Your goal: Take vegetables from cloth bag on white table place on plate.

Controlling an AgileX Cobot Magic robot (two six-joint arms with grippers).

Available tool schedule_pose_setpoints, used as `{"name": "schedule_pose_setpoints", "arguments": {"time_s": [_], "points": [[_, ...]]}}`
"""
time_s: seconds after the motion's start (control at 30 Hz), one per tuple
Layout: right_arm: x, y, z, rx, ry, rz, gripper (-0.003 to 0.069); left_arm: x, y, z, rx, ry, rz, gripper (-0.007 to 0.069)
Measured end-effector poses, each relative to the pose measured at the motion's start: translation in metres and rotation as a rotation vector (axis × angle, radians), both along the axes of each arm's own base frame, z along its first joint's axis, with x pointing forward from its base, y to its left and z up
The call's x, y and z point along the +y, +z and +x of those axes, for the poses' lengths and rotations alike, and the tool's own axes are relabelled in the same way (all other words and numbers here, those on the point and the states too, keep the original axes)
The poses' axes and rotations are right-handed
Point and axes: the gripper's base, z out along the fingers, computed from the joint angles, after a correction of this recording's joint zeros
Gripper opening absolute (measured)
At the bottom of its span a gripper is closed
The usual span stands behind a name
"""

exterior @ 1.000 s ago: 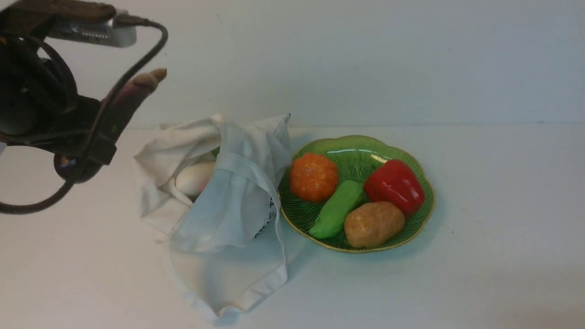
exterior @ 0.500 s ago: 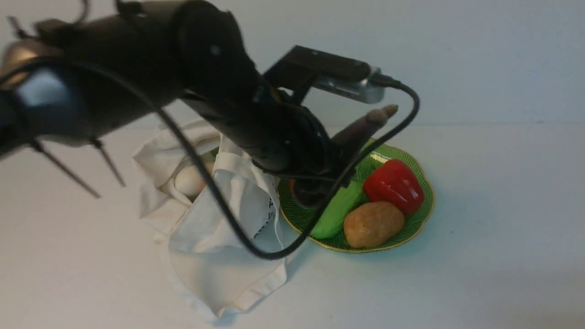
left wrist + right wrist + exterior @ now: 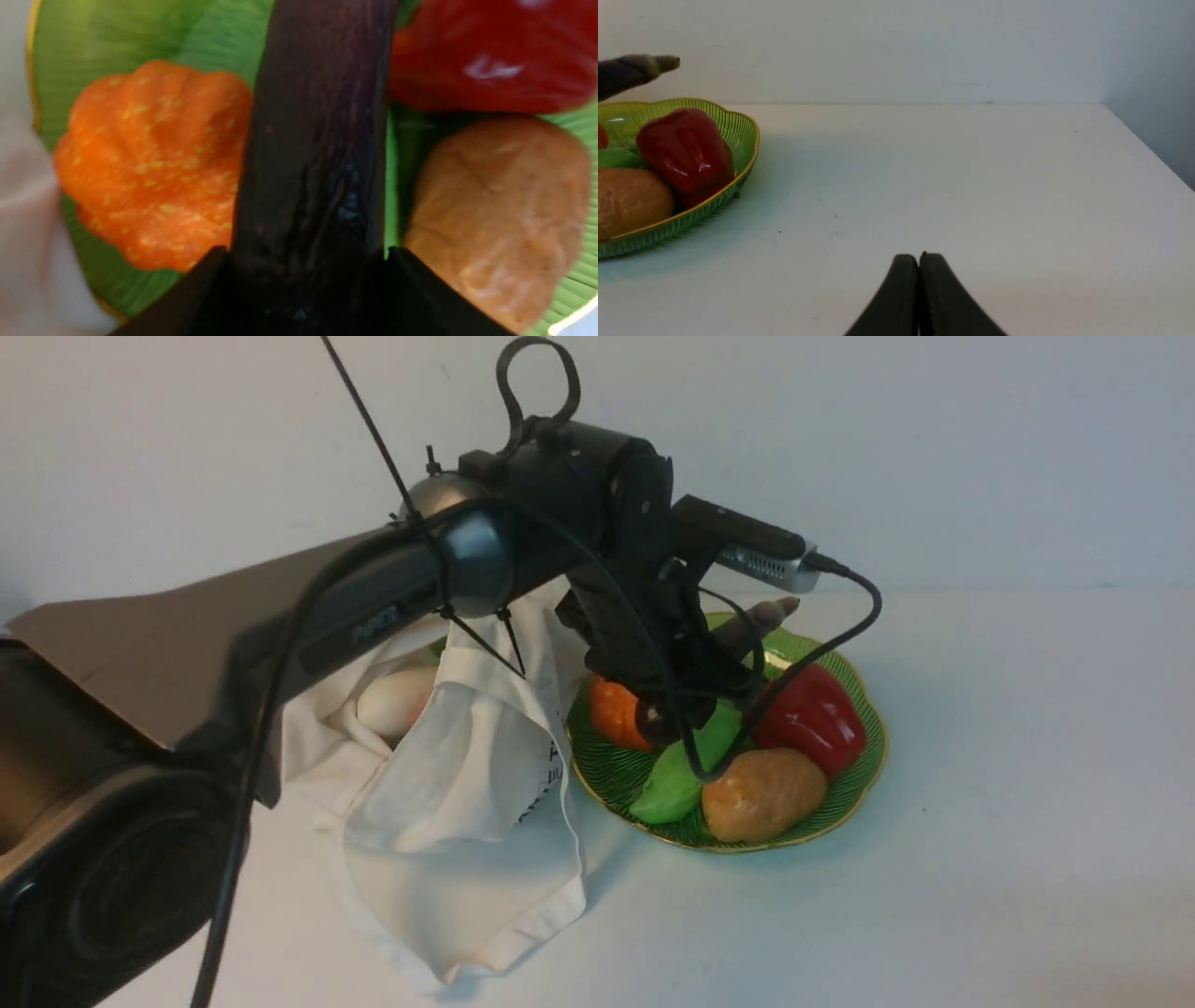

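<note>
My left gripper (image 3: 695,686) is shut on the dark purple eggplant (image 3: 747,621) and holds it tilted over the green plate (image 3: 864,775), above the things lying in it. In the left wrist view the eggplant (image 3: 317,140) runs out from between the black jaws. A green vegetable (image 3: 677,779) lies in the plate. The cloth bag (image 3: 457,784) lies left of the plate, and a white vegetable (image 3: 397,700) shows in its mouth. My right gripper (image 3: 919,261) is shut and empty over the white table (image 3: 948,177), right of the plate (image 3: 738,135).
An orange pumpkin (image 3: 616,709), a red bell pepper (image 3: 812,714) and a brown potato (image 3: 761,793) also lie in the plate. A pale wall stands behind the table. The table's right edge (image 3: 1148,149) shows in the right wrist view.
My left arm has swung from the far left, over the bag, to above the plate, carrying the eggplant and lowering it.
</note>
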Motion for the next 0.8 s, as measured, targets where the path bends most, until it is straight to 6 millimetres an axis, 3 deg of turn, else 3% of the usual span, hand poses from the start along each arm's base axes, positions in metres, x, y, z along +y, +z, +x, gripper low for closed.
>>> {"name": "schedule_pose_setpoints", "arguments": {"time_s": [0.2, 0.4, 0.43, 0.5, 0.57, 0.6, 0.63, 0.67, 0.73, 0.8], "points": [[0.0, 0.0, 0.0, 0.0, 0.0, 0.0, -0.001, 0.007, 0.009, 0.0, 0.026, 0.042, 0.078, 0.0556], [0.0, 0.0, 0.0, 0.0, 0.0, 0.0, -0.001, 0.011, 0.036, 0.0, 0.031, 0.048, 0.124, 0.055], [0.0, 0.0, 0.0, 0.0, 0.0, 0.0, -0.001, 0.011, 0.044, 0.001, 0.01, 0.047, 0.122, 0.0528], [0.0, 0.0, 0.0, 0.0, 0.0, 0.0, -0.001, 0.012, 0.071, 0.003, -0.067, 0.041, 0.101, 0.0405], [0.0, 0.0, 0.0, 0.001, 0.0, 0.0, -0.001, 0.018, 0.101, -0.005, -0.124, 0.047, 0.067, 0.0259], [0.0, 0.0, 0.0, 0.001, 0.0, 0.0, -0.001, 0.018, 0.101, -0.005, -0.124, 0.047, 0.066, 0.0245], [0.0, 0.0, 0.0, 0.001, 0.0, 0.0, -0.001, 0.024, 0.124, -0.014, -0.162, 0.05, 0.038, 0.0144], [0.0, 0.0, 0.0, 0.001, 0.0, 0.0, -0.001, 0.028, 0.136, -0.019, -0.183, 0.052, 0.023, 0.0094], [0.0, 0.0, 0.0, 0.001, 0.0, 0.0, -0.001, 0.041, 0.168, -0.036, -0.237, 0.058, -0.01, 0.0023], [0.0, 0.0, 0.0, 0.001, 0.0, 0.0, -0.001, 0.056, 0.195, -0.055, -0.286, 0.066, -0.024, 0.0001]]}}
